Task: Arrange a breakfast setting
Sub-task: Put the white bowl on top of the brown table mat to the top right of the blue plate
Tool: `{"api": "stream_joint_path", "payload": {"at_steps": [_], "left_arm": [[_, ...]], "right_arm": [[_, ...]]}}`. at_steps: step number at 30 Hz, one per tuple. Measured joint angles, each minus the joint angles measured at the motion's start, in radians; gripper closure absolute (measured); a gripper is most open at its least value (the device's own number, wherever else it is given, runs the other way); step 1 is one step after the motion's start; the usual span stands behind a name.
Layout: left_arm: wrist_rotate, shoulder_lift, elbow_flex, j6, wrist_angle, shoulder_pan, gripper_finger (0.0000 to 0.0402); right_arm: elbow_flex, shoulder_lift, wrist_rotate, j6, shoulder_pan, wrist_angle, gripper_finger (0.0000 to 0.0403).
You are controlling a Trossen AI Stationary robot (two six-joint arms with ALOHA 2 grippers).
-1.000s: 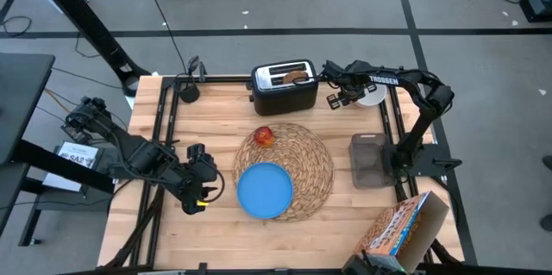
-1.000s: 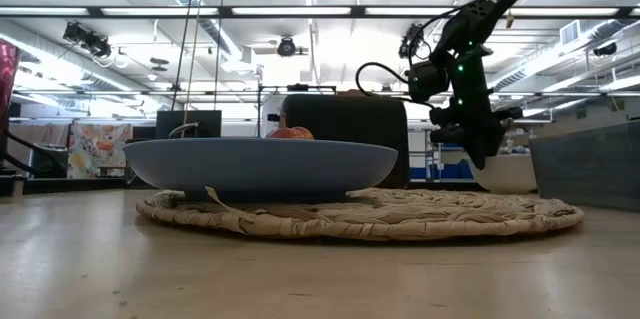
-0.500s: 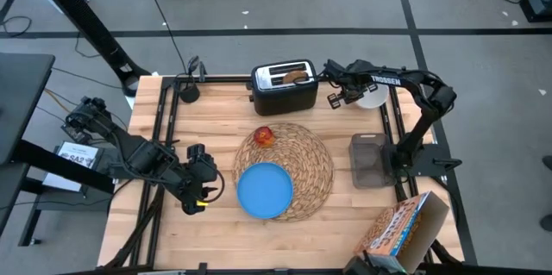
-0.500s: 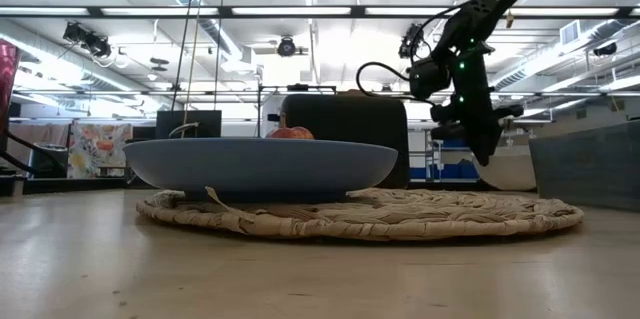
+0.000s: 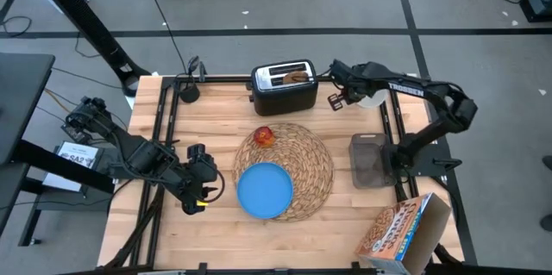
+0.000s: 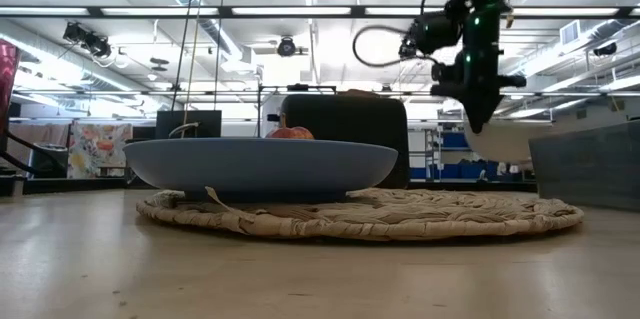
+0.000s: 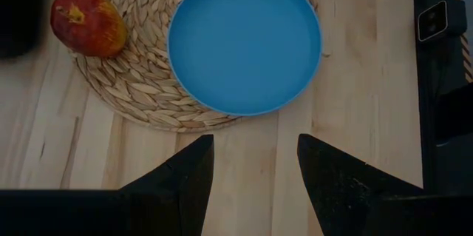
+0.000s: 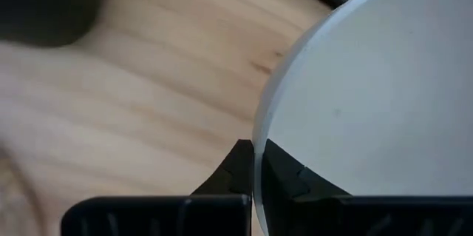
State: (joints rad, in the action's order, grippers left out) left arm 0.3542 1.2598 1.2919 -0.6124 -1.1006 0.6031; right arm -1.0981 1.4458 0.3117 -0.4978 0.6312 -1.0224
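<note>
The white bowl (image 5: 373,97) is at the far right of the table, lifted in my right gripper (image 5: 355,98), which is shut on its rim; the low view shows the bowl (image 6: 505,141) clear of the table. The blue plate (image 5: 265,190) lies on the near part of the straw placemat (image 5: 302,159). The red fruit (image 5: 264,136) rests on the mat's far part. A toast slice (image 5: 296,74) stands in the toaster (image 5: 285,90). My left gripper (image 5: 210,190) is open and empty, left of the plate (image 7: 244,40). I see no cup or spoon. My right gripper pinches the bowl's rim (image 8: 256,136) on the side toward the toaster, one finger (image 8: 284,173) inside the bowl and one (image 8: 238,169) outside. The fingers come from above, pointing down (image 6: 478,109). The bowl hangs below them, lifted clear of the table.
The black toaster stands at the far edge, left of the bowl. A dark tray (image 5: 366,159) lies at the right edge, near the right arm's base. A cereal box (image 5: 401,228) stands at the near right corner. Bare wood (image 5: 216,120) lies left of the mat.
My right gripper has gone up with the white bowl, having shut on its rim. The bowl, which stood on the table a second ago, now hangs clear of it. The right arm's elbow has swung toward the table's right edge.
</note>
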Motion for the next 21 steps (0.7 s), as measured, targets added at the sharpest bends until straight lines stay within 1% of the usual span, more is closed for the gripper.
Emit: {"api": "stream_joint_path", "payload": {"at_steps": [5,10,13,17,21], "left_arm": [[0.000,0.000,0.000,-0.015,0.014,0.000,0.0199],[-0.016,0.000,0.000,-0.055,0.050,0.002,0.0199],[-0.018,-0.001,0.000,-0.069,0.053,0.014,0.0199],[-0.042,-0.013,0.014,-0.085,0.048,0.018,0.0199],[-0.046,-0.018,0.061,-0.091,0.023,0.016,0.0199]], "right_arm": [[0.000,-0.056,-0.096,-0.008,-0.125,0.002,0.0390],[0.000,-0.085,-0.181,-0.018,-0.319,0.033,0.0390],[0.000,-0.083,-0.234,0.003,-0.436,0.101,0.0390],[-0.008,-0.041,-0.294,0.062,-0.565,0.230,0.0390],[-0.084,0.061,-0.286,0.118,-0.651,0.241,0.0390]]}}
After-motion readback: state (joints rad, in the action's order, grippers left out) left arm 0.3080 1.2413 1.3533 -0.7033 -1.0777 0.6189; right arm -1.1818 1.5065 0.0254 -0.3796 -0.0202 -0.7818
